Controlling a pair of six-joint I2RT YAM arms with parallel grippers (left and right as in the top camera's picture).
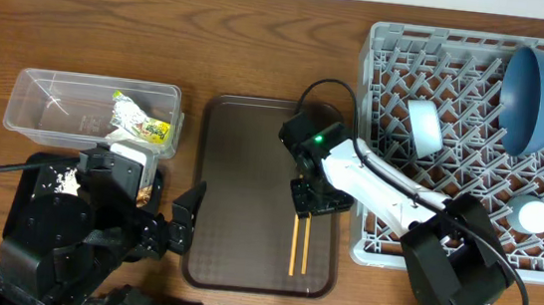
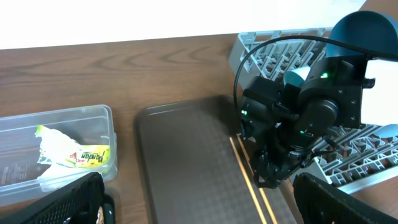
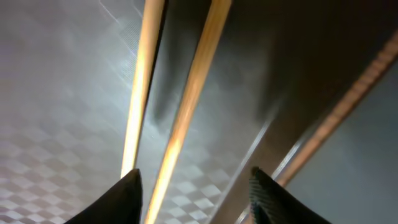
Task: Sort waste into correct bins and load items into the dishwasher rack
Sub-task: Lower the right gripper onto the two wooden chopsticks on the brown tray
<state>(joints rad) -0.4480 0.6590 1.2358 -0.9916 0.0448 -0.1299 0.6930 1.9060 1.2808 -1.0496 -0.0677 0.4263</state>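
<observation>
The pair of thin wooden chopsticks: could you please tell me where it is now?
Overhead, the chopsticks lie side by side on the right part of the brown serving tray, beneath the right hand, left of the grey plastic rack.

Overhead looks straight down at the whole surface [image 1: 262, 51]. Left wrist looks down across it at a slant. Right wrist sits close over the chopsticks [image 3: 188, 93], seen in all three.
</observation>
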